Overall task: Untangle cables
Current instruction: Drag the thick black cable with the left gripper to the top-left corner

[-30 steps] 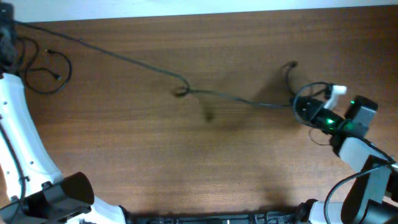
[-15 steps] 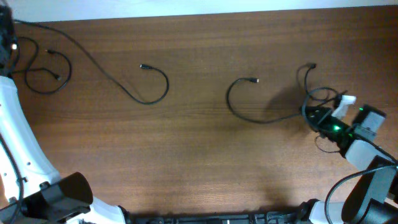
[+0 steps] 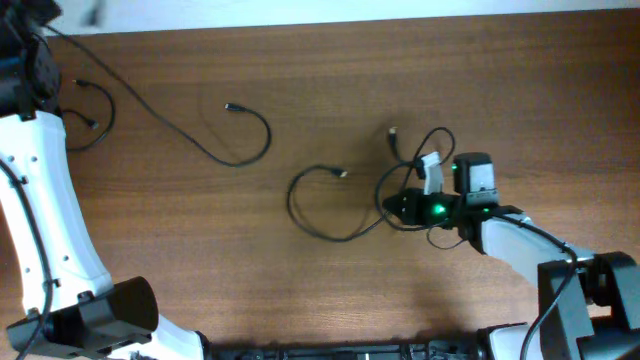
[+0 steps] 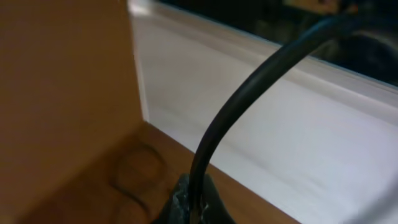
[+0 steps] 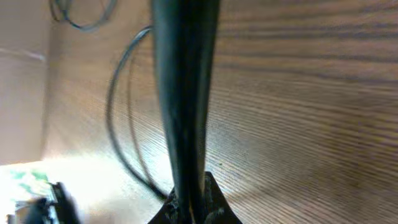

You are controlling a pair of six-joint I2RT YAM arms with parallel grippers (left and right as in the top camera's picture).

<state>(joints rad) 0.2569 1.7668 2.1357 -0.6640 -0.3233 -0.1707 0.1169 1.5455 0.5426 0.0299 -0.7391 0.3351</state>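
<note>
Clamping a thin black cable (image 5: 183, 93) between closed fingertips, the right gripper (image 3: 392, 208) sits low over the wooden table (image 3: 200, 270) at about 3 o'clock in the overhead view, fingers pointing toward 9 o'clock. From that grip the cable swings out toward 9 o'clock in an open loop lying flat on the wood, and its plug (image 3: 340, 173) rests at the loop's 1 o'clock side. More black cord curls in loose rings around the gripper's wrist toward 12 o'clock, topped by a second plug (image 3: 392, 131); whether it is the same cord I cannot tell.

The left gripper (image 4: 189, 208) is likewise clenched, pinching the long cable (image 4: 249, 93), which arcs up and away in its wrist view. Seen from overhead, that cable leaves the 10 o'clock corner, runs toward 4 o'clock, hooks round and ends in an end plug (image 3: 228, 106), well apart from the right-hand loop. A small coil (image 3: 110, 105) lies near the 9 o'clock edge, beside the white left arm (image 3: 40, 200).
</note>
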